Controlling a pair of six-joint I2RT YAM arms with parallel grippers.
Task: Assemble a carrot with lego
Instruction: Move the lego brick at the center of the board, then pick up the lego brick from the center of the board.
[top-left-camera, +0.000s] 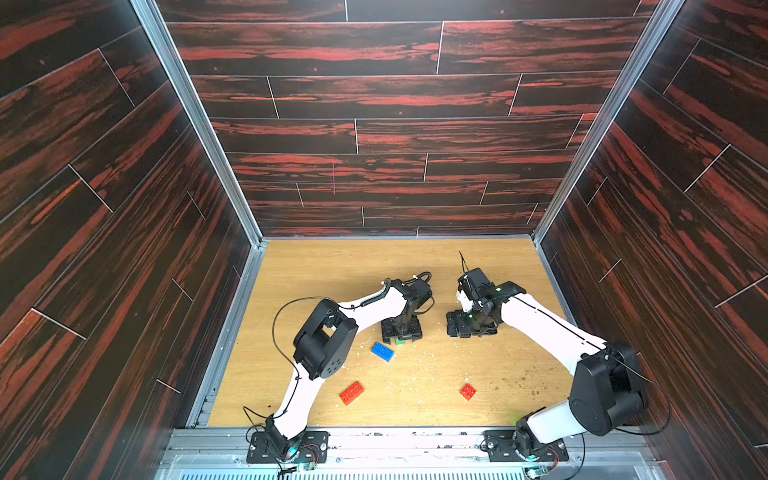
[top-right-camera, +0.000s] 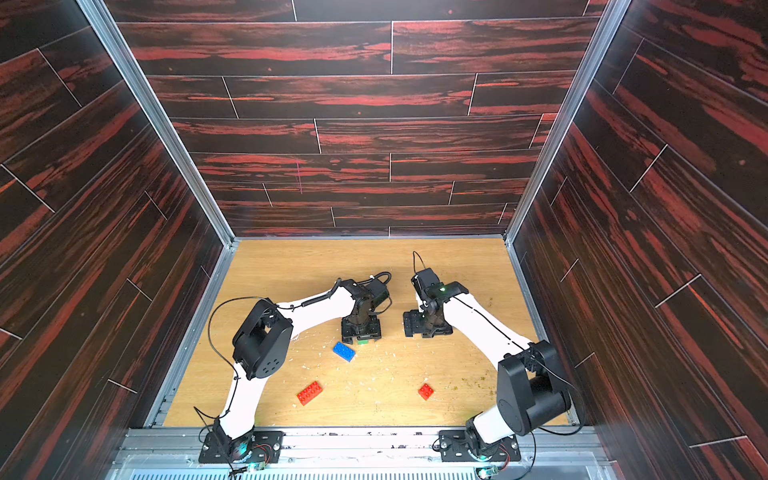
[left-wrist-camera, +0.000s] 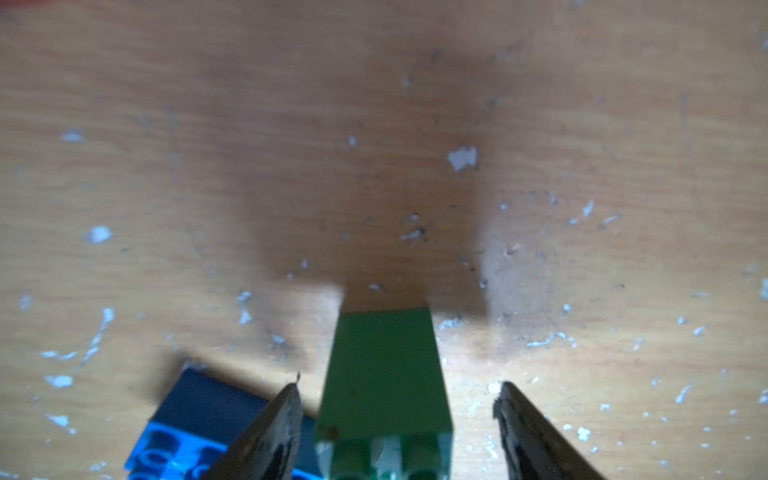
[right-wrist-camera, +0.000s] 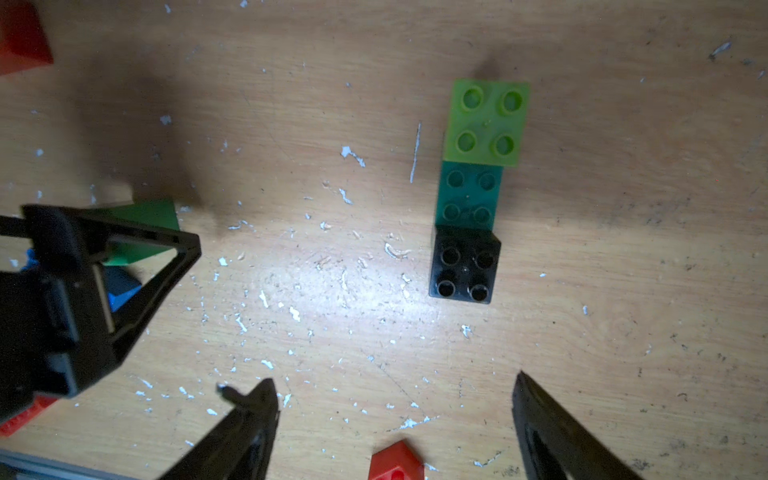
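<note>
As L jaws flank green brick (left-wrist-camera: 384, 374), blue brick (left-wrist-camera: 199, 419) sits just beside.

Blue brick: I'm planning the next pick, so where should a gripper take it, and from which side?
Probably take the blue brick across its two long side walls, mid-length, coming straight down. It lies flat, studs up and slanted on the table, so the jaws should turn to match that slant.

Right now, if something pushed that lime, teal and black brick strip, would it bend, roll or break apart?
Likely stiff: the lime brick, teal brick and black brick look like hard plastic, seemingly joined. Boxy, studs up on the table, it shouldn't roll. An end push might swing it.
</note>
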